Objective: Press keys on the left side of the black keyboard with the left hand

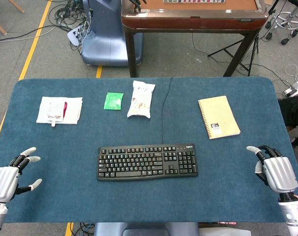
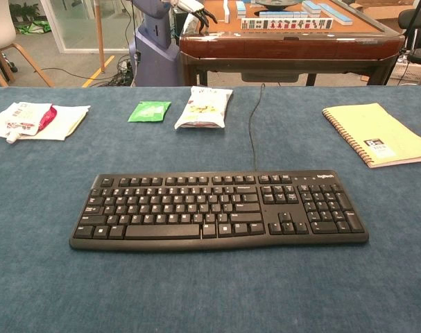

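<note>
The black keyboard (image 1: pixel 147 162) lies flat in the middle of the blue table (image 1: pixel 139 206), its cable running away toward the far edge; the chest view shows the keyboard (image 2: pixel 218 209) close up with nothing touching its keys. My left hand (image 1: pixel 9 178) hovers near the table's front left corner, well left of the keyboard, fingers spread and empty. My right hand (image 1: pixel 275 171) sits near the front right corner, right of the keyboard, fingers apart and holding nothing. Neither hand appears in the chest view.
At the back of the table lie a white packet with a red item (image 1: pixel 59 109), a small green sachet (image 1: pixel 113 101), a white snack bag (image 1: pixel 141 99) and a yellow spiral notebook (image 1: pixel 218 116). A brown table (image 1: pixel 193 19) stands beyond.
</note>
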